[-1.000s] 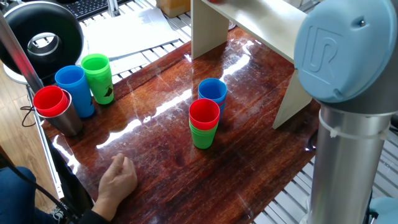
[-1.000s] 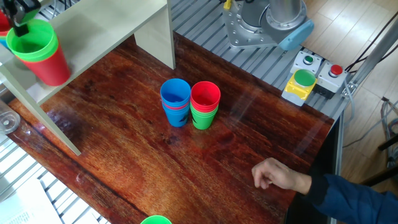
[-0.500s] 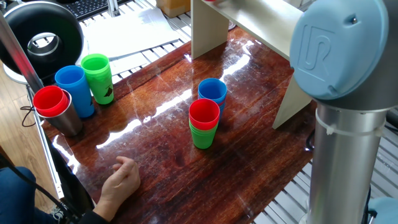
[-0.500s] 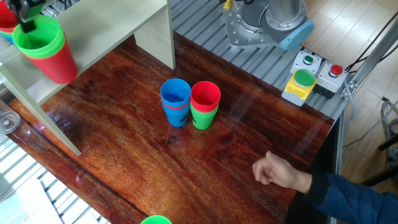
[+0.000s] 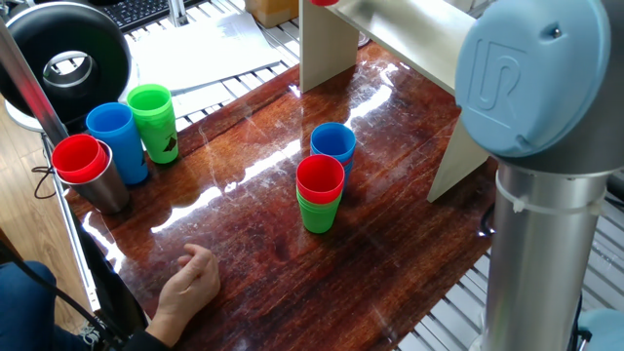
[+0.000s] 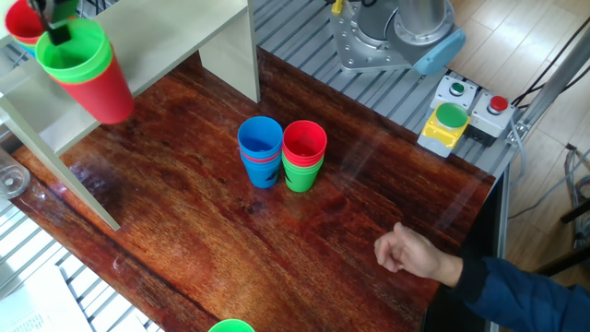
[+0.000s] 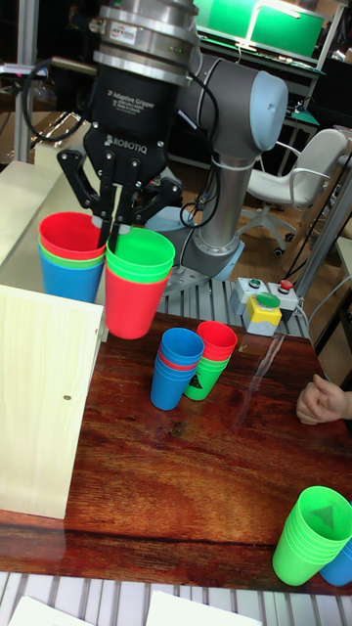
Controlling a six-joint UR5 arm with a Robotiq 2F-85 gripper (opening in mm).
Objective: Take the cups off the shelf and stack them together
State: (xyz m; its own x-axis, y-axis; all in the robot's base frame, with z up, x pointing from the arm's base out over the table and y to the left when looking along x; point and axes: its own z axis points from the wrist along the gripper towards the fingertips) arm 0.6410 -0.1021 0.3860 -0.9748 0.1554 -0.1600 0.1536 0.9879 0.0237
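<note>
My gripper [image 7: 110,233] is shut on the rim of a green cup nested in a red cup [image 7: 135,281]. This held stack [image 6: 88,70] hangs in the air at the front edge of the cream shelf [image 6: 175,32]; only the gripper's dark fingertips [image 6: 55,33] show here. A red, green and blue stack [image 7: 70,256] also hangs from the gripper, beside it. On the table below stand a blue stack [image 6: 260,150] and a red-on-green stack [image 6: 304,157], side by side, also seen as the blue stack [image 5: 332,146] and the red-on-green stack [image 5: 320,195].
A person's hand [image 6: 415,256] rests on the table near its edge. More cups, green [image 5: 153,121] and blue [image 5: 117,141], stand at one corner beside a grey metal tumbler [image 5: 100,185] holding a red cup. A button box [image 6: 452,122] sits by the arm's base.
The gripper has carried the green-and-red stack slightly sideways at the shelf's front edge. The person's hand shifted slightly. The stacks on the table have not moved.
</note>
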